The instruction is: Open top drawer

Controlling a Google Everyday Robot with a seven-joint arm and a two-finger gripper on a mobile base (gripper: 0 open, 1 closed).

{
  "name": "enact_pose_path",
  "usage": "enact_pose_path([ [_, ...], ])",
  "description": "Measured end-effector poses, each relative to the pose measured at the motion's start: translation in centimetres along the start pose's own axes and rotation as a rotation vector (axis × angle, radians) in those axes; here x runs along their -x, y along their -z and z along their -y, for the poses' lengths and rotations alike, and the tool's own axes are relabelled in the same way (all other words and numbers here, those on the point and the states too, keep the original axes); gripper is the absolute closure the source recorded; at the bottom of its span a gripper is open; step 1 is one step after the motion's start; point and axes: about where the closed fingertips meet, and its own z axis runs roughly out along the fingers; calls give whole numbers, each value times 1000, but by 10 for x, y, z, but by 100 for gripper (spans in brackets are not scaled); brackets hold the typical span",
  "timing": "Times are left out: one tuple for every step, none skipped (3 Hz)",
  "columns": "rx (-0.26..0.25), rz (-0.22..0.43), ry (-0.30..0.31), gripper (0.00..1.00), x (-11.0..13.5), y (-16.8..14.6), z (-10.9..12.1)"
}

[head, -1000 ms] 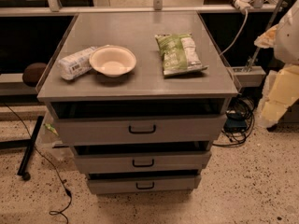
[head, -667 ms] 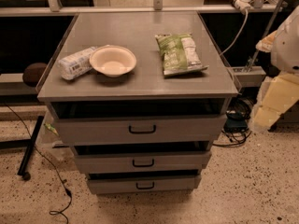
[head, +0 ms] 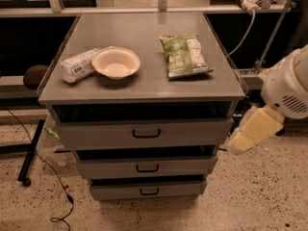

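The top drawer point(head: 96, 134) is the widest grey front, just under the cabinet top, with a small black bar handle point(head: 146, 134) at its centre and a dark gap above it. Two slimmer grey drawers point(head: 110, 168) point(head: 115, 190) sit below it with like handles. My arm's white housing point(head: 288, 90) and cream fingers point(head: 252, 130) come in from the right, beside the cabinet's right side at drawer height. My gripper itself is in view; its fingers are open.
On the cabinet top point(head: 144, 76) lie a wrapped packet point(head: 77, 65), a paper bowl point(head: 116, 62) and a green chip bag point(head: 184, 55). Cables trail on the speckled floor at the left point(head: 53, 177). A shelf rail runs behind point(head: 144, 9).
My gripper has swung down and to the left, closer to the cabinet's right side. The drawers and the things on top have not moved.
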Motion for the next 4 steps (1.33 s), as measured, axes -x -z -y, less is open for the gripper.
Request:
enact_pose_path([
  [31, 122, -93, 0, 7, -44, -9],
  [54, 225, -151, 0, 25, -78, -21],
  [38, 307, -180, 0, 47, -99, -35],
  [39, 307, -180, 0, 47, -99, -36],
])
